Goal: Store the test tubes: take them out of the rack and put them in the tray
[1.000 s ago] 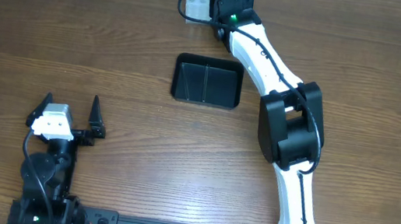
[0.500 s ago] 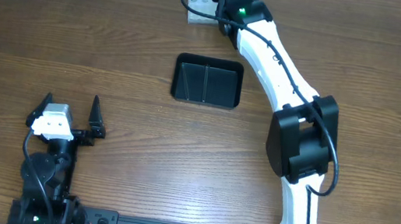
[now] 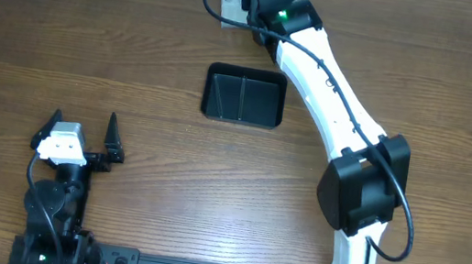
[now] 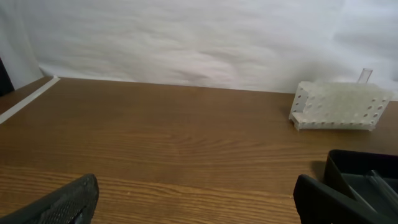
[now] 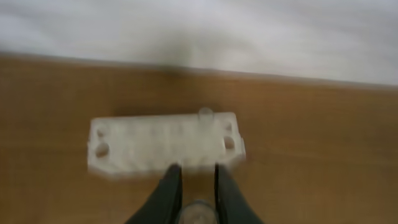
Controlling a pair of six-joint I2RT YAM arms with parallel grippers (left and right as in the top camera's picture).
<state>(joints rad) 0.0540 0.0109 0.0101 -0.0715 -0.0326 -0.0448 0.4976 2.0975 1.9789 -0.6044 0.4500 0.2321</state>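
Note:
The white test tube rack (image 3: 232, 3) stands at the table's far edge, and one clear tube (image 4: 365, 76) sticks up from its end. The black tray (image 3: 243, 97) lies nearer, in the middle of the table, with what looks like a clear tube (image 4: 380, 180) inside. My right gripper (image 5: 196, 175) hangs in front of and above the rack (image 5: 163, 145), shut on a clear test tube (image 5: 198, 214) held upright between its fingers. Another tube (image 5: 205, 113) stands in the rack's far row. My left gripper (image 3: 82, 129) rests open and empty at the near left.
The right arm (image 3: 333, 99) stretches diagonally past the tray's right side. Bare wooden table lies to the left of the tray and between the tray and the left arm. A white wall (image 4: 186, 37) rises behind the rack.
The right arm has stretched out further, its elbow swinging right and toward the base, and its gripper has risen well above the rack. The left arm has not moved.

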